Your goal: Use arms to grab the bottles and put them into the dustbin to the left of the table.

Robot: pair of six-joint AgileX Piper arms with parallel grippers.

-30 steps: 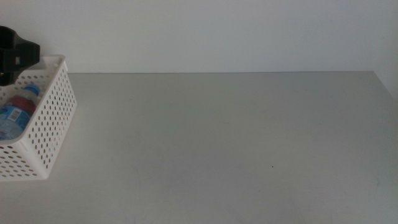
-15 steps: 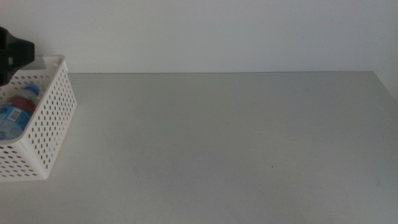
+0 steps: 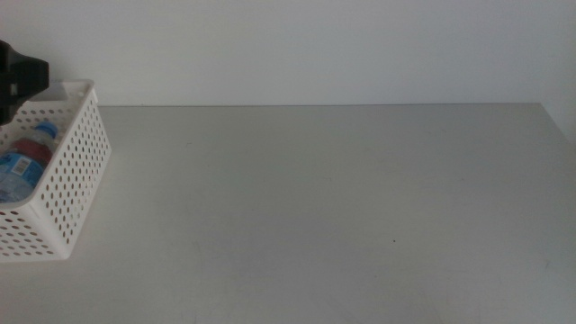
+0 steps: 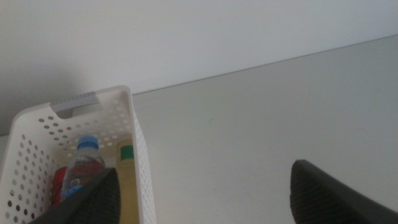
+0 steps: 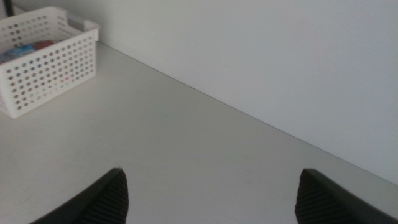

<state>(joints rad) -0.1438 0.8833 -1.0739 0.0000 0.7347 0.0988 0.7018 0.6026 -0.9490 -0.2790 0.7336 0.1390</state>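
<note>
With its jaws wide apart and empty above the perforated white dustbin (image 4: 142, 163), the left gripper (image 4: 205, 193) could clip the rim when retreating.

Worktop (image 3: 342, 198): plain light grey, unpatterned. Wall (image 3: 297, 49) behind: off-white, plain.

Dustbin (image 3: 67, 184) at far left: white plastic, walls dotted with regular rows of round holes; grey strip at the slot handle in the left wrist view.

Inside it: water bottle (image 4: 84, 165), clear with blue cap and blue label; tea bottle (image 4: 127, 180), yellow with a green band; soda can (image 4: 59, 183), red.

Left gripper (image 4: 202, 196) and right gripper (image 5: 211, 196): jaws black, faintly textured.
</note>
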